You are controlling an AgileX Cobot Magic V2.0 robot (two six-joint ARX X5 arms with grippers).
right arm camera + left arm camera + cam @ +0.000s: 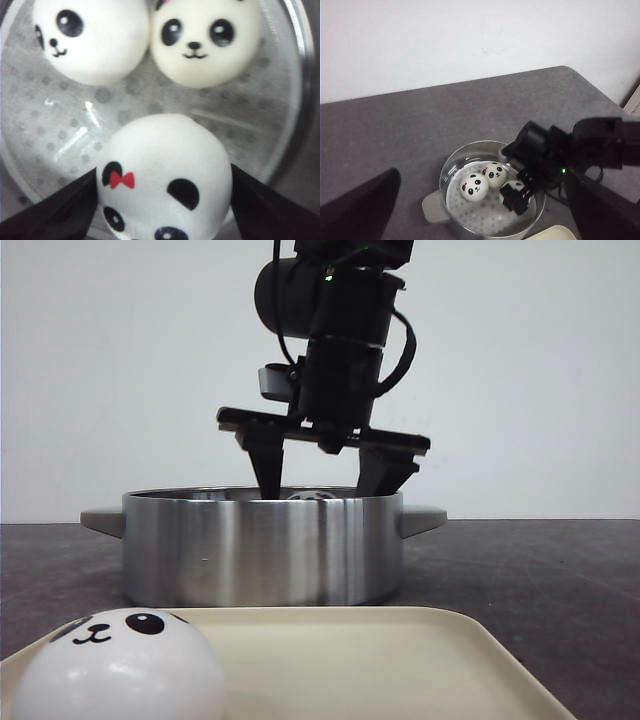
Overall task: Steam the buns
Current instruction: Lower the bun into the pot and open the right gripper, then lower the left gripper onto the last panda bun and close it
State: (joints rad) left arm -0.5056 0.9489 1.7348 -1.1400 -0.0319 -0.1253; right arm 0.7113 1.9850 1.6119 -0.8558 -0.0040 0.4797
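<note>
Two black fingers of the right gripper point(322, 472) reach down inside a steel pot point(262, 548), one on each side of a white panda bun with a red bow point(165, 175); the jaws stand spread to about the bun's width, and the pads hold it. Bun with bow: held above the pot's perforated steamer plate point(65, 125), on the side toward the tray. Two further panda buns point(474, 186) point(494, 174): side by side and touching on the plate, just beyond the first, faces up. Pot: round, two side handles, on a dark grey table point(540, 570), behind a cream tray point(400, 660). Fourth panda bun point(118, 665): on the near left corner of the tray, upright, face toward the camera. Left gripper point(480, 220): high above the table, well apart from the pot, only the dark fingers at the edges of its own view, wide apart with nothing between them.
</note>
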